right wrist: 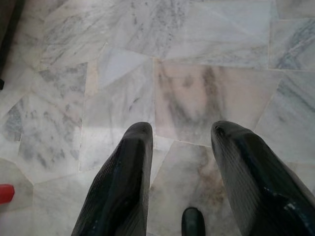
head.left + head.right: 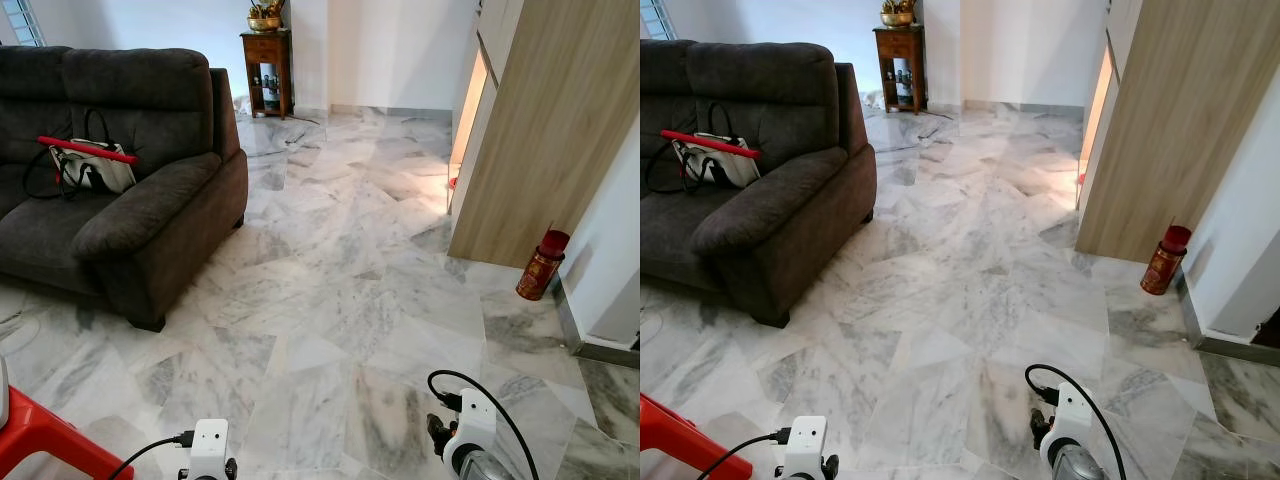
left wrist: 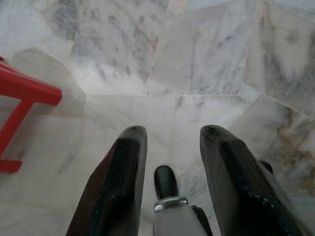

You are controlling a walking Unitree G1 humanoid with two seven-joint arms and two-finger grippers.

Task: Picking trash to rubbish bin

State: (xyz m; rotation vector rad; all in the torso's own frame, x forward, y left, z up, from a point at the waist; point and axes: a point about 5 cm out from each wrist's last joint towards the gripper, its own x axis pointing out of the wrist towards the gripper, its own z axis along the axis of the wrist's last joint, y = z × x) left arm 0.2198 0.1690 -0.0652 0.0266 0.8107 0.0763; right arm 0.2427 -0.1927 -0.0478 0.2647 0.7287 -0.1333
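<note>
A red and gold cylindrical canister (image 2: 541, 265) with a red cap stands upright on the marble floor, at the right by the white wall and the foot of the wooden cabinet. Both arms hang low at the bottom of the eye views, far from the canister. My left gripper (image 3: 172, 130) is open over bare marble with nothing between its fingers. The right gripper (image 1: 183, 127) is likewise open above the floor and holds nothing.
A dark grey sofa (image 2: 150, 200) fills the left, with a white bag with red trim (image 2: 90, 160) on its seat. A red plastic stool (image 2: 40, 435) is beside my left arm. A tall wooden cabinet (image 2: 540, 130) stands at the right, a small wooden side table (image 2: 268, 70) far back.
</note>
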